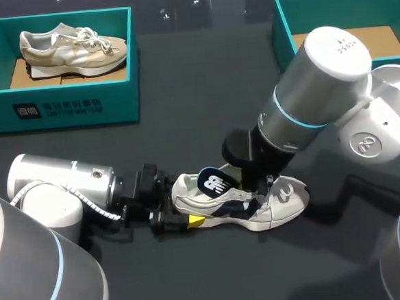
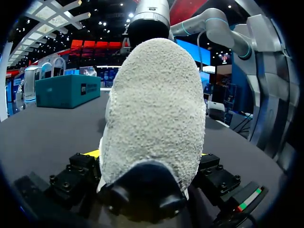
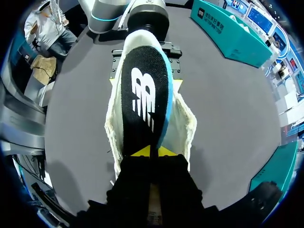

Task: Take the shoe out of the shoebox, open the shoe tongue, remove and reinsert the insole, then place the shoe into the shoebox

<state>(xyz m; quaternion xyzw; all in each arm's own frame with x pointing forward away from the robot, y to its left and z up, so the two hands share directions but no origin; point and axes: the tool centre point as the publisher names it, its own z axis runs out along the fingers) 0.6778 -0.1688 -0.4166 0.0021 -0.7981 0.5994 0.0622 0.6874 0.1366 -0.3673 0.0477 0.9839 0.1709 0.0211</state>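
Note:
A white and navy shoe [image 1: 280, 203] lies on its sole on the dark table, heel toward my left arm. My left gripper [image 1: 179, 208] is shut on the heel. In the left wrist view the fuzzy heel [image 2: 154, 109] fills the gap, and a yellow fingertip [image 2: 93, 153] presses each side. A black insole [image 1: 214, 181] with a blue edge sticks up out of the shoe's opening. In the right wrist view my right gripper [image 3: 153, 151] is shut on the near end of this insole [image 3: 142, 99], above the shoe [image 3: 184, 124].
A teal shoebox [image 1: 66, 104] at the back left holds a beige shoe [image 1: 73, 47]. A second teal shoebox [image 1: 284, 20] stands at the back right, with only a cardboard floor showing. My right arm [image 1: 320, 93] hangs over the table's middle.

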